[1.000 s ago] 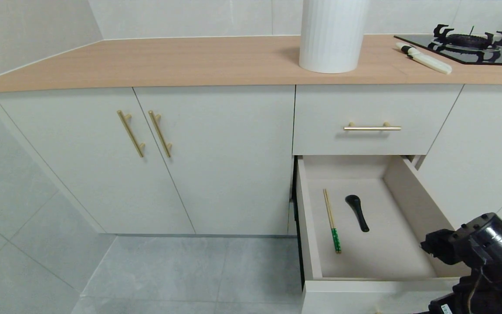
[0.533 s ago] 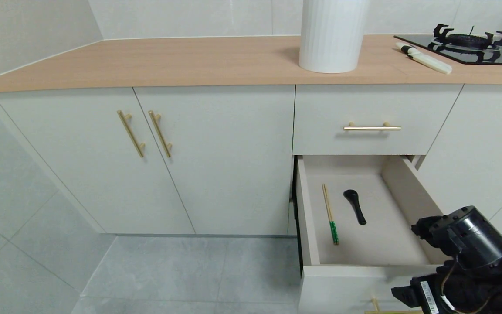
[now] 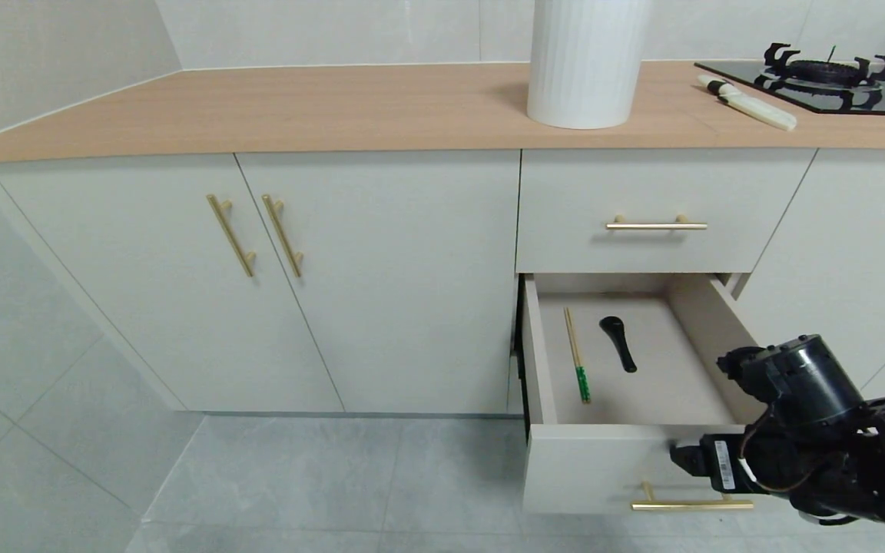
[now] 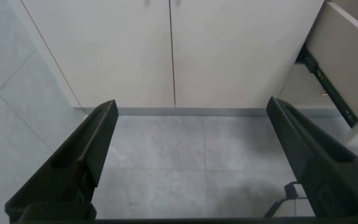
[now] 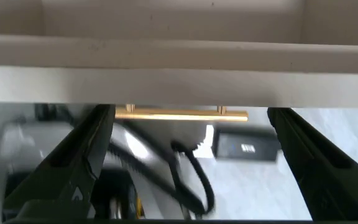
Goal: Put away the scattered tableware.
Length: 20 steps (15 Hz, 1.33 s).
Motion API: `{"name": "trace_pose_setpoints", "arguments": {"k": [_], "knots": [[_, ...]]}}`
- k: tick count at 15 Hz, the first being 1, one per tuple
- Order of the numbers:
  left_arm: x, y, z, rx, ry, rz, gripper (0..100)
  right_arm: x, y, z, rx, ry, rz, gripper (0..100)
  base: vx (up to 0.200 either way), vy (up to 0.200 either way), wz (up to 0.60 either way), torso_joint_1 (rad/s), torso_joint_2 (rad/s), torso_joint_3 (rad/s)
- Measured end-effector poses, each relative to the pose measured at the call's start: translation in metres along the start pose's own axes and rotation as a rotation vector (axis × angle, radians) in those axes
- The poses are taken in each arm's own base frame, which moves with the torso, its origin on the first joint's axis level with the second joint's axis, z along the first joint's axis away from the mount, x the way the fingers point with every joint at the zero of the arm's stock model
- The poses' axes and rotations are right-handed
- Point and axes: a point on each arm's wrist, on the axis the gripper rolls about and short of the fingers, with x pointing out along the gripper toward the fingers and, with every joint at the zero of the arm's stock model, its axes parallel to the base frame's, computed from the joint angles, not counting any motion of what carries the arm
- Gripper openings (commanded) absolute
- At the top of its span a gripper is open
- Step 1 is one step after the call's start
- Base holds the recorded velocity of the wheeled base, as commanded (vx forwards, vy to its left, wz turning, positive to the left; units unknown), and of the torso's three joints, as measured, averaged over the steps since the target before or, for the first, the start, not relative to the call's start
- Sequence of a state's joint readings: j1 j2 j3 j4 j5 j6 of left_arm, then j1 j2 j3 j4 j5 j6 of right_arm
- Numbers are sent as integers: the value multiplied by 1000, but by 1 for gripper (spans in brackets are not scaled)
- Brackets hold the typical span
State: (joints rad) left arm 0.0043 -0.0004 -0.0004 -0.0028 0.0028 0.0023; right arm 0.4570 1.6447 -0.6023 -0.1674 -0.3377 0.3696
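The lower drawer (image 3: 604, 468) stands partly open. Inside it lie a pair of chopsticks (image 3: 576, 355) with green ends and a black spoon (image 3: 618, 343), side by side. My right gripper (image 3: 684, 461) is against the drawer front, just above its gold handle (image 3: 692, 504). In the right wrist view the gripper (image 5: 188, 124) is open, its fingers wide apart, with the drawer front (image 5: 179, 84) and handle (image 5: 182, 115) close before them. My left gripper (image 4: 191, 109) hangs open over the floor, beside the cabinet doors.
On the wooden counter stand a white ribbed container (image 3: 585, 61), a knife (image 3: 750, 101) and a gas stove (image 3: 834, 77). The upper drawer (image 3: 656, 225) and the two cabinet doors (image 3: 258, 269) are closed. Grey tiled floor (image 3: 296, 484) lies to the left.
The drawer has slid inward toward the cabinet, and its front handle has come into sight. My right gripper has moved forward with the drawer front.
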Motion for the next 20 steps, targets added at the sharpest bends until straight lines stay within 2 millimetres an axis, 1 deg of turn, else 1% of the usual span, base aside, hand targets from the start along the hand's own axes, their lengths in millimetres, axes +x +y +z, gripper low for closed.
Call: {"name": "trace_pose_setpoints", "arguments": {"k": [3,6,8,10,12,14,15,17,20], "knots": [[0,0,0,0,0,0,100,22,-1,24,-39,-70,-16,100,0,0,0,0,0,0],[0,0,0,0,0,0,100,40,-3,56,-33,-146,-37,100,0,0,0,0,0,0],[0,0,0,0,0,0,100,53,1,82,-18,-199,-40,100,0,0,0,0,0,0],[0,0,0,0,0,0,100,67,2,100,-2,-230,-47,100,0,0,0,0,0,0],[0,0,0,0,0,0,100,82,1,107,14,-241,-55,100,0,0,0,0,0,0],[0,0,0,0,0,0,100,93,1,108,31,-258,-58,100,0,0,0,0,0,0],[0,0,0,0,0,-1,100,97,1,108,40,-263,-59,100,0,0,0,0,0,0],[0,0,0,0,0,0,100,105,2,113,84,-325,-48,100,0,0,0,0,0,0],[0,0,0,0,0,0,100,118,5,113,108,-377,-39,100,0,0,0,0,0,0]]}}
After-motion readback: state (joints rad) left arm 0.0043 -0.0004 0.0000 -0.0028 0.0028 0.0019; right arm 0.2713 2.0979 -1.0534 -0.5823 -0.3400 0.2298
